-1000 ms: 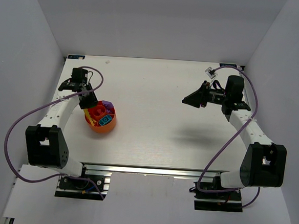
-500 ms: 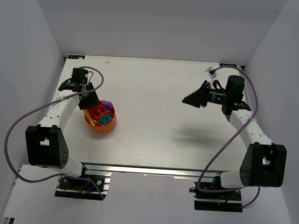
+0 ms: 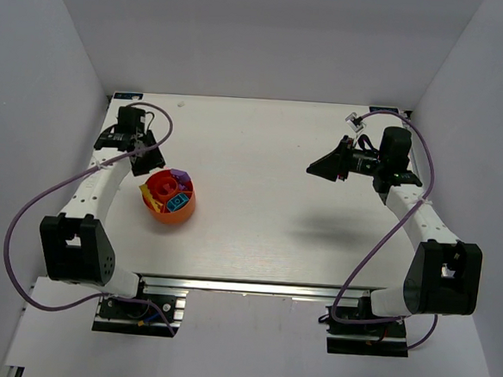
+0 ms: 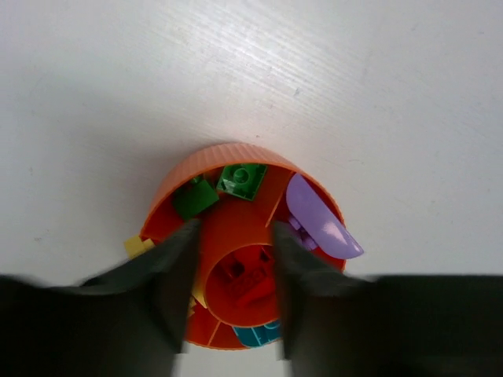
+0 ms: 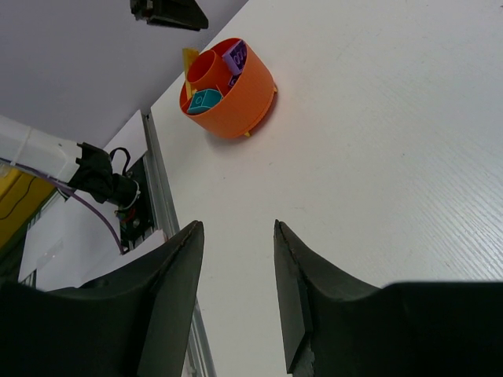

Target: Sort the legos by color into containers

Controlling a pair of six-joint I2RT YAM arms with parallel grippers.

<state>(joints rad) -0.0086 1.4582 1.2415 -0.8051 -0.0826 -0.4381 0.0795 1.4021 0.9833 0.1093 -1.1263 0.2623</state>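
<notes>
Farthest left, the left gripper [image 3: 146,158] hangs just behind the orange round plastic bowl [image 3: 179,213]. Its fingers [image 4: 174,275] stand moderately apart with nothing between them, and its wrist camera looks straight down into the bowl.

A smaller orange round plastic bowl [image 3: 160,184] sits nested in the middle of the larger one, and the tiny plastic bricks lie around and inside it. In the wrist view I make out:
- two green bricks [image 4: 242,179] against the wall at the top
- a lilac curved piece [image 4: 318,224] leaning over the rim on the right
- a teal brick [image 4: 253,336] at the bottom
- a yellow flat brick [image 4: 138,246] poking out at the left edge
- red bricks [image 4: 250,287] inside the inner bowl

Every brick I can see is in this pair of bowls, which stands on the left part of the white bench [image 3: 270,164].

I judge the bricks to be very light, rigid and slick, so they would likely squirt out of a sloppy pinch. I would take one across its flat sides rather than over the studs, with the fingers brought in narrow first. The bowls look thin-walled and light, and likely to skid or tip if nudged. The rim is where I would grip one.

Far to the right, well apart from the bowls, the right gripper [image 3: 322,169] hovers above the bench, pointed leftward. Its fingers are parted and it holds nothing.
</notes>
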